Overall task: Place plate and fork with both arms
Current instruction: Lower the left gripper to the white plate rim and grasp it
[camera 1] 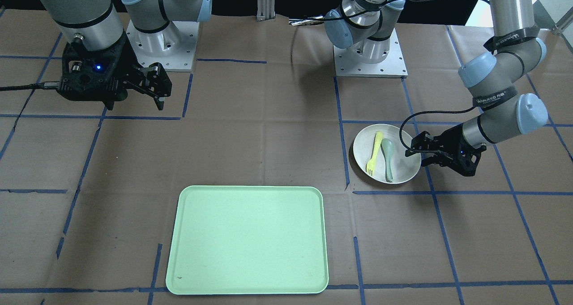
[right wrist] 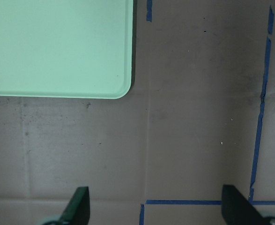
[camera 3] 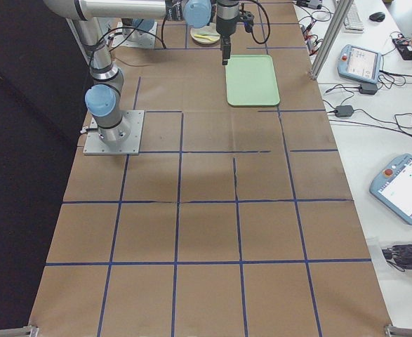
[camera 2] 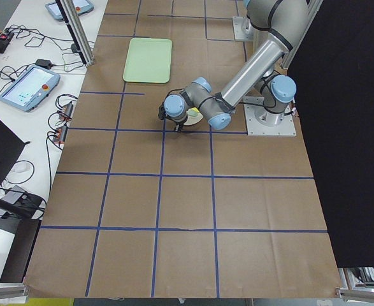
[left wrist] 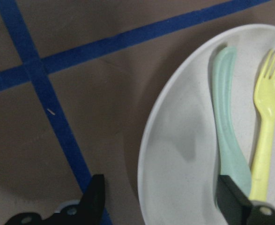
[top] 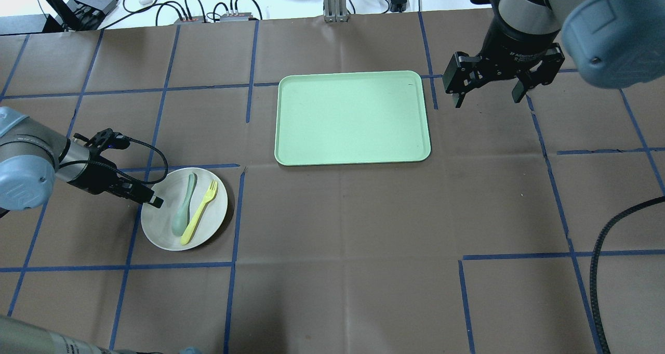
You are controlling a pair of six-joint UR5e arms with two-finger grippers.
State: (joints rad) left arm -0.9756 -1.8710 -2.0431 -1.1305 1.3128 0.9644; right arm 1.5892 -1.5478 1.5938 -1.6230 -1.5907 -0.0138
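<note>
The round off-white plate [top: 158, 226], on the brown-papered tabletop [top: 337, 229] with the pale-yellow plastic fork [top: 200, 211] loose in it, was judged light, stiff and slick, best gripped at the rim straddled by the wide-open, empty left tool [left wrist: 163, 199]; the right tool [top: 488, 102] was likewise found open and empty.

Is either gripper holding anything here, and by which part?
Nothing is held. The left gripper is open, its fingers straddling the rim of the plate, not closed on it. The right gripper is open over the table beside the tray.
</note>
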